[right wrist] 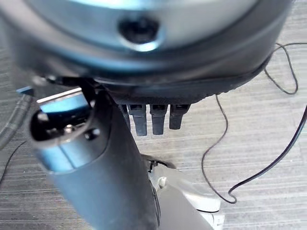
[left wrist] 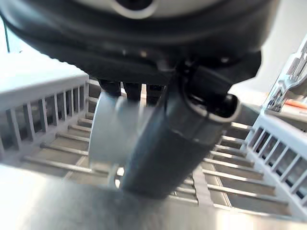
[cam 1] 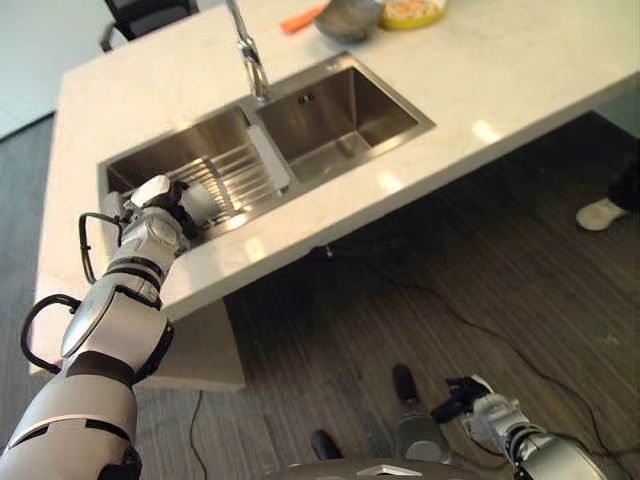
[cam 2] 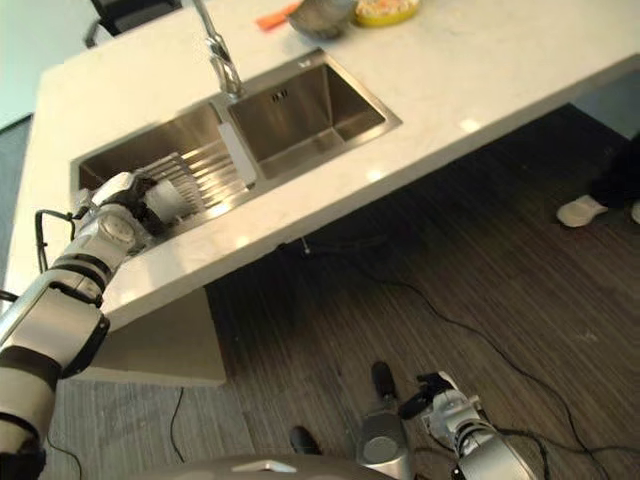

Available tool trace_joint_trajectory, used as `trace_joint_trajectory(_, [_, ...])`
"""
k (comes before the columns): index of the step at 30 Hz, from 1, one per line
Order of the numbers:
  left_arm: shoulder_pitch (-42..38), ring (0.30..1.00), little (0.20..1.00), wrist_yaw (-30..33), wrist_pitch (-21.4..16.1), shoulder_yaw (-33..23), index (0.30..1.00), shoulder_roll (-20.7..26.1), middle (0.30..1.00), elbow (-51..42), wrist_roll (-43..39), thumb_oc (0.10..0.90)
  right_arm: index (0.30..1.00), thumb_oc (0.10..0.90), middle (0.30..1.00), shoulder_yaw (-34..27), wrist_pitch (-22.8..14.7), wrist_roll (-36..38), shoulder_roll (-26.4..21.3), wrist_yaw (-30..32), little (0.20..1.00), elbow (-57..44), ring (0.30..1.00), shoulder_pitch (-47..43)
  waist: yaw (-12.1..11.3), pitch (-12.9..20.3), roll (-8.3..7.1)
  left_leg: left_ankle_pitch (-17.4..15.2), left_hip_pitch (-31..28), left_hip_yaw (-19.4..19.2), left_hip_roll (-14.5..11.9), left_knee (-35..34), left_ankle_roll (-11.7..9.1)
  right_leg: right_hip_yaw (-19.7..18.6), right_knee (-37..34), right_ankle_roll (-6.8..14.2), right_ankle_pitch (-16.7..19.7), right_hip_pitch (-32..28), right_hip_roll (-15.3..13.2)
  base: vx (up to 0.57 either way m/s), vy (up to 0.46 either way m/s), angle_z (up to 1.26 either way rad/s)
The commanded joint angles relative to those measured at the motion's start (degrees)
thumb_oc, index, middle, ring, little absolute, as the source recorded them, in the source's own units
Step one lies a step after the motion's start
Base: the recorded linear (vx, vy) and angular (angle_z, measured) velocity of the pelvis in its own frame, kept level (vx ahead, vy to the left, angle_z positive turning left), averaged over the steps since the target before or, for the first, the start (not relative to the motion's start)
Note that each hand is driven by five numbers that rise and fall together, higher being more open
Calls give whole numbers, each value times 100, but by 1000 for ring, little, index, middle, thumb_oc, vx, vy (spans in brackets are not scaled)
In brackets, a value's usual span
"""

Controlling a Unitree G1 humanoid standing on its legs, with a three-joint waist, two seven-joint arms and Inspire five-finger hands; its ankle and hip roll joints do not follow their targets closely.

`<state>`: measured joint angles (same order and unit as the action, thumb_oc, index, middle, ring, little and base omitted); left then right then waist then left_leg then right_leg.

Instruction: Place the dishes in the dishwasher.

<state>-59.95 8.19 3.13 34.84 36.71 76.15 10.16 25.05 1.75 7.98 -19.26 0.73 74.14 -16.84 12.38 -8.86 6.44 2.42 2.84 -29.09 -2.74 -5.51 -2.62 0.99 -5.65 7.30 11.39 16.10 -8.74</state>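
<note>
Left wrist view: left hand is open around an upright white plate, thumb apart from fingers, over the slatted rack in the sink's left basin. Right hand hangs low above the floor, fingers relaxed, holding nothing.
</note>
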Motion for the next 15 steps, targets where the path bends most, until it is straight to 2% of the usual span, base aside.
trace_joint_trajectory(1, [442,900,900,-535,-74,62,900,-691,900,416,328,800,900,800,900,263,-95,-84,202,101,900,160,900,-403,165,-353,-130,250,244,1124,-834,51,-586,65,135,293,-568,-504,-80,0,-5,-4])
trace_joint_trajectory(2, [394,373,373,-554,-72,244,373,-713,373,372,569,449,900,800,900,295,-88,-154,195,104,900,155,900,-413,159,-378,-146,256,255,1148,-836,51,-590,76,136,293,-580,-511,-84,14,-5,4])
trace_joint_trajectory(3, [380,300,300,-550,-85,322,300,-726,300,317,664,400,900,800,900,313,-97,-187,181,105,900,142,900,-421,152,-393,-155,249,247,1167,-833,51,-590,89,137,294,-589,-529,-89,54,-24,8])
trace_joint_trajectory(7, [560,300,300,-472,-63,340,300,-789,300,325,838,400,900,800,900,354,-156,-238,248,115,900,85,900,-397,125,-377,-199,190,97,1189,-827,51,-593,111,125,280,-652,-714,-109,44,-13,10])
trace_joint_trajectory(11, [485,300,300,-39,-196,292,300,-521,300,-69,907,400,900,800,900,342,-281,-176,231,112,900,-75,900,-245,108,-258,-257,90,-178,1195,-824,51,-597,139,111,280,-744,-1037,-115,79,-18,2])
trace_joint_trajectory(13, [274,300,300,746,-442,22,300,-108,300,-903,738,400,900,800,900,212,-426,-52,113,52,900,-291,900,60,65,-46,-360,19,-411,1262,-841,51,-608,248,114,299,-850,-1342,-117,128,-63,-2])
trace_joint_trajectory(14, [358,300,300,967,-461,-71,300,-93,300,-1379,751,400,900,800,900,163,-474,-13,114,53,900,-336,900,156,49,9,-389,-2,-461,1293,-844,51,-604,282,116,300,-880,-1411,-113,82,-53,11])
trace_joint_trajectory(15, [463,300,300,1226,-648,-322,300,105,300,-2022,568,400,900,800,900,102,-517,43,85,67,900,-461,900,279,29,86,-440,-27,-553,1326,-852,51,-607,327,122,302,-934,-1532,-104,75,-31,24])
